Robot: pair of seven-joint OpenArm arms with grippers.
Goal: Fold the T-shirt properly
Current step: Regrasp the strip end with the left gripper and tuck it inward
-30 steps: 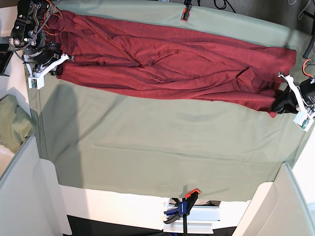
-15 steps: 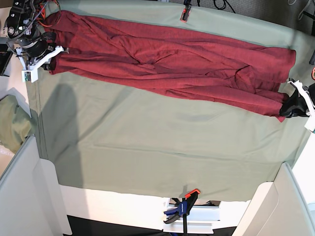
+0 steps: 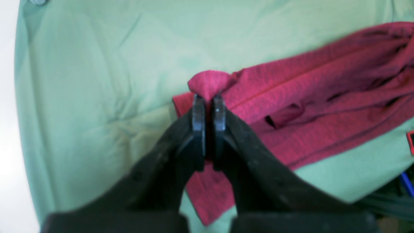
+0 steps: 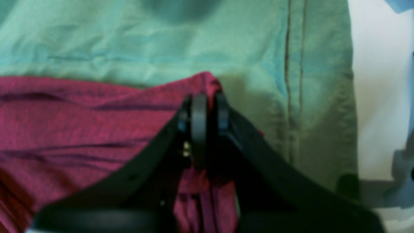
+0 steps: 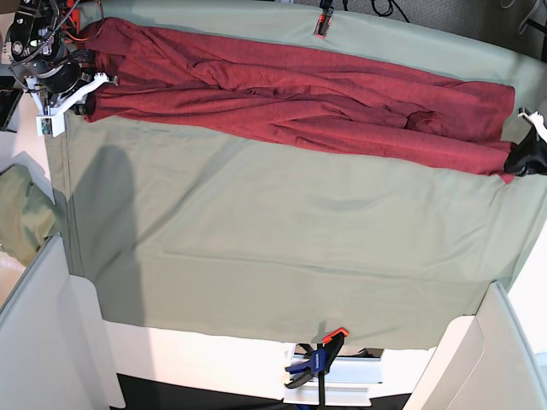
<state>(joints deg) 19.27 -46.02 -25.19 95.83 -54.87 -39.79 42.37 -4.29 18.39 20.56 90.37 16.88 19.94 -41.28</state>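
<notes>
The large dark red T-shirt of thin knit fabric (image 5: 299, 98) lies stretched in a long, wrinkled band across the far part of the worktop, on the pale green table cloth (image 5: 273, 248). The left hand (image 3: 208, 106), at the base view's right edge (image 5: 521, 158), has its black fingers pinched together on a small bunched corner of the shirt. The right hand (image 4: 207, 110), at the base view's far left (image 5: 81, 96), is likewise clamped narrow on the opposite end of the shirt, near the cloth's stitched hem. A bundled green cloth (image 5: 24, 213) sits off the worktop's left side. A blue and orange clamp (image 5: 318, 359) grips the near edge.
</notes>
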